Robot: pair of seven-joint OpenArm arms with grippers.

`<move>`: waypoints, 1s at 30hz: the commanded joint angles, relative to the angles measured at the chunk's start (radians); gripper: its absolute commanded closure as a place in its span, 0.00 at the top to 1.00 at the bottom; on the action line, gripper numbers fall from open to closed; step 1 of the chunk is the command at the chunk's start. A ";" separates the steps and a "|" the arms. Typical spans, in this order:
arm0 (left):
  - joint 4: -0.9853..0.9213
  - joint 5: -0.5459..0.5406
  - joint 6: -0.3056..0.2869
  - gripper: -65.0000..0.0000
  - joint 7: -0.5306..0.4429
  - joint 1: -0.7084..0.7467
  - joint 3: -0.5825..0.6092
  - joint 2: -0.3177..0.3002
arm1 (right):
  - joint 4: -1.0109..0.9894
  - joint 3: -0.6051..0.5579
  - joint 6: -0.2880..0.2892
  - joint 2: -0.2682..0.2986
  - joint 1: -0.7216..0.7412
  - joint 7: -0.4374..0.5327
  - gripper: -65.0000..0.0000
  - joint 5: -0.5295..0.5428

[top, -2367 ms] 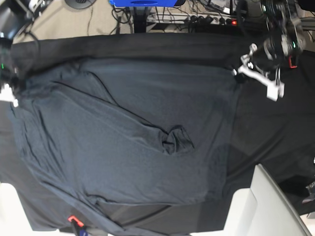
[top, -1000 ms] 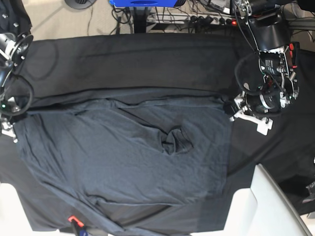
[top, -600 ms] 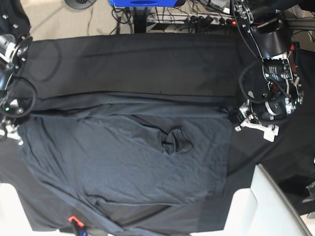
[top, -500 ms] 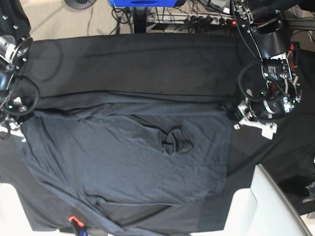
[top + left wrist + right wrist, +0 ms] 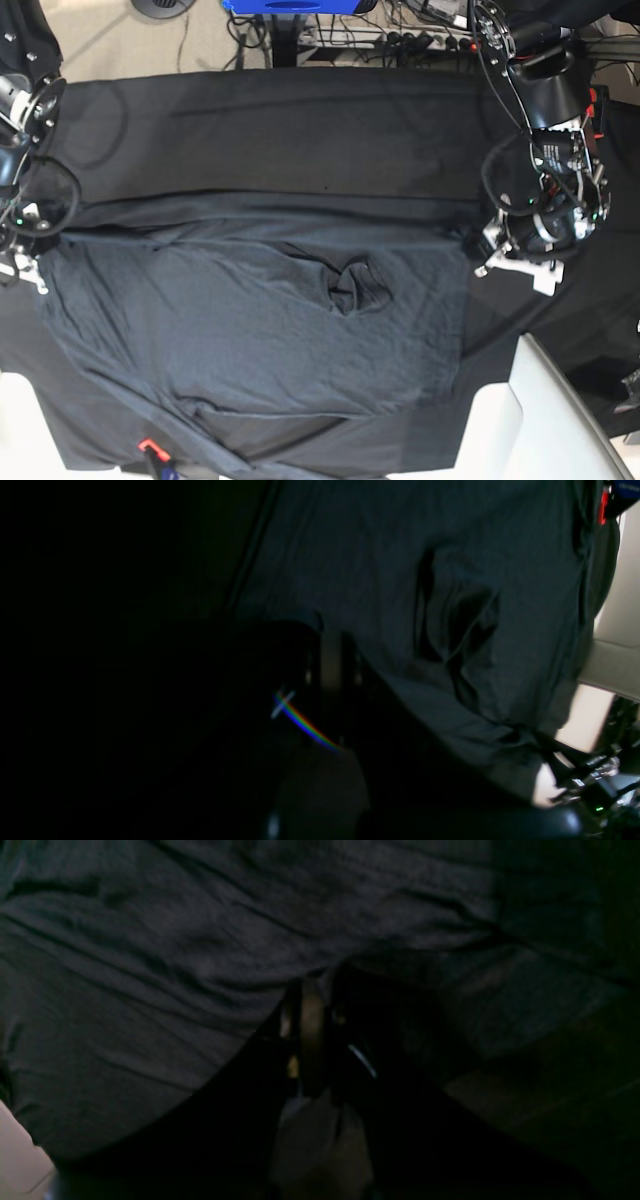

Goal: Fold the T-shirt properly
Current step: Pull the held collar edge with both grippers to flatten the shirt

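The dark charcoal T-shirt lies spread across the middle of the black table covering, with its far part doubled over so that a fold edge runs across at mid-table. A small crumpled pucker sits near its centre. My left gripper is at the shirt's right corner and is shut on the cloth; the left wrist view shows its dark fingers pinching the T-shirt. My right gripper is at the shirt's left edge. Its fingers stand close together with the T-shirt bunched at their tips.
A white slanted panel rises at the near right corner, close below the left arm. A small red tag lies at the near edge. Cables and a blue object lie beyond the table's far side.
Both grippers have drawn the shirt's far edge toward the near side, doubling the far part over. In the last half second they have barely moved.
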 commanded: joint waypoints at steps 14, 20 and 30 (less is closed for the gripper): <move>0.013 -0.020 -0.005 0.30 -0.081 -0.041 0.013 -0.027 | 0.019 0.002 0.195 0.014 0.041 0.046 0.48 0.013; 0.020 -0.021 -0.005 0.30 -0.091 -0.052 0.013 -0.032 | 0.019 0.005 0.241 0.014 0.041 0.101 0.48 0.013; 0.311 -0.026 -0.012 0.30 -0.163 0.152 0.013 -0.084 | 0.432 0.323 0.592 -0.102 -0.145 0.035 0.48 0.015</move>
